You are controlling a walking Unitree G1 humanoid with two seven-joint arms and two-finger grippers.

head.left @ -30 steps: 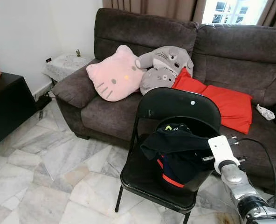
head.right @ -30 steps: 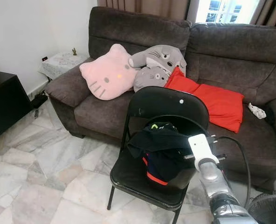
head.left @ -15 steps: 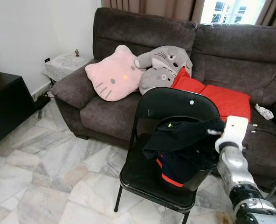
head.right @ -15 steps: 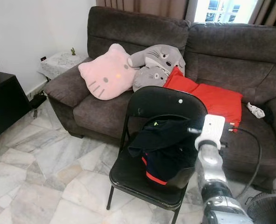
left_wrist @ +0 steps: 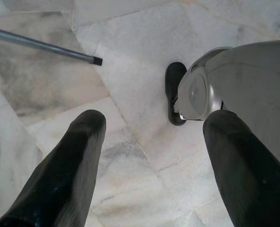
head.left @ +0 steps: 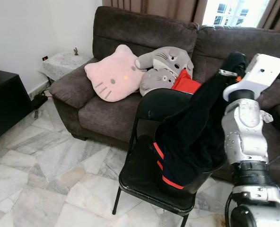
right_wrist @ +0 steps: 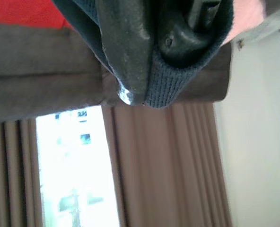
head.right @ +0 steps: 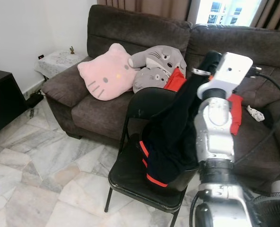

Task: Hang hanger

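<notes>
A dark garment (head.left: 196, 127) with red trim stretches up from a black bin on the seat of a black folding chair (head.left: 147, 182). Its top end is held high above the chair back, and its lower part still rests in and over the bin. My right gripper (head.left: 231, 65) is raised in front of the sofa and is shut on that top end. In the right wrist view, ribbed dark fabric (right_wrist: 178, 80) is clamped between the black fingers (right_wrist: 126, 56). My left gripper (left_wrist: 154, 120) hangs open over the marble floor, holding nothing. I cannot make out a hanger inside the cloth.
Behind the chair stands a dark brown sofa (head.left: 107, 111) with a pink cat pillow (head.left: 114, 75), a grey plush (head.left: 170, 59) and a red cushion (head.left: 186, 83). A black cabinet (head.left: 3, 106) stands at the left, with a small side table (head.left: 64, 62) beside the sofa. A fan (head.right: 272, 208) stands at lower right.
My right arm has swung up from seat height to above the chair back. It has drawn the dark garment up with it, from a heap into a long hanging shape.
</notes>
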